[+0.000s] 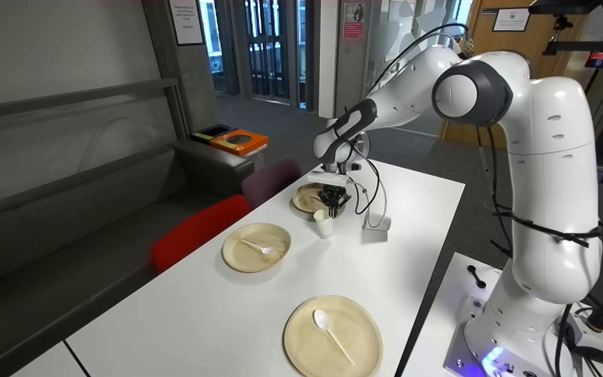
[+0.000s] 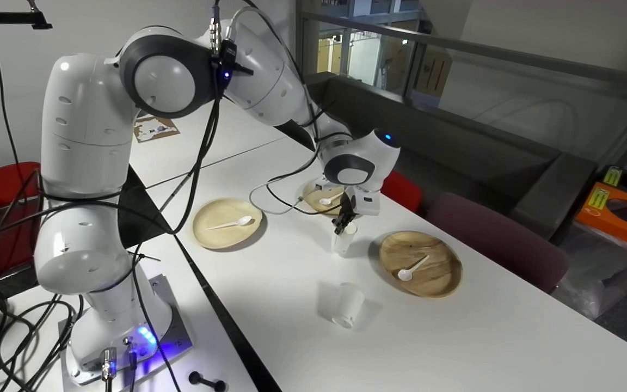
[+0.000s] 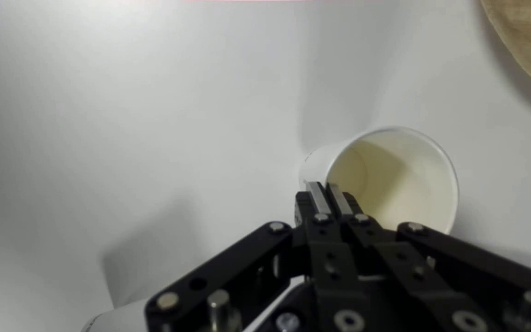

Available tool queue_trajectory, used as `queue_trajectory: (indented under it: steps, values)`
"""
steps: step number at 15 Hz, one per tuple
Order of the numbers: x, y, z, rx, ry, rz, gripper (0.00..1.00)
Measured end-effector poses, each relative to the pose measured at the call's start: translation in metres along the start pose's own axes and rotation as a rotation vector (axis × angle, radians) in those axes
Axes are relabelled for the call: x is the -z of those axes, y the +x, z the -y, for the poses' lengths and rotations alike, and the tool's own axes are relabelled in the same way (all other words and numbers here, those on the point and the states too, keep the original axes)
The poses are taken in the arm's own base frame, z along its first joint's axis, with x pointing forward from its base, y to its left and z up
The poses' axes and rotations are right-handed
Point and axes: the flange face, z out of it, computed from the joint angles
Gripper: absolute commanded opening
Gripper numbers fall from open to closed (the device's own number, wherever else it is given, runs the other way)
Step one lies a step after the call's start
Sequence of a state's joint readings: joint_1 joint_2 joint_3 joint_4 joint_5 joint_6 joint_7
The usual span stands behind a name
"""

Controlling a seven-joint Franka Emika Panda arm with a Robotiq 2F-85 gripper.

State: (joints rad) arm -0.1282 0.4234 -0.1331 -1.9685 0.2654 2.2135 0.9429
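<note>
In the wrist view, the gripper pinches the wall of a white cup near 9 o'clock on its rim; the round mouth spreads toward 3 o'clock, its inside cream-coloured and partly shadowed.

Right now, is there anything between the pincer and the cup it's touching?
Nothing visible is in between: the pincer is shut on the cup at its rim. The other cup lies on its side, apart from both.
</note>
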Motion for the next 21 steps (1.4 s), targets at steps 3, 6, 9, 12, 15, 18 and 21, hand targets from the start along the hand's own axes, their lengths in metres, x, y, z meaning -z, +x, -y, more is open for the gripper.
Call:
queue_trajectory:
  steps: [3, 6, 9, 12, 15, 18, 21]
  values:
    - [-0.007, 0.001, 0.003, 0.004, -0.008, 0.001, 0.01]
    - [-0.01, 0.002, 0.008, 0.007, -0.01, 0.0, 0.37]
    - [-0.01, 0.001, 0.01, 0.011, -0.009, -0.002, 0.59]
    - [-0.009, 0.001, 0.011, 0.012, -0.007, -0.003, 0.81]
    - [0.004, 0.003, 0.011, 0.024, 0.004, -0.024, 0.99]
    - [0.043, 0.016, -0.001, 0.044, 0.001, -0.092, 1.0]
    - [0.084, 0.031, -0.031, 0.046, -0.081, -0.121, 1.0]
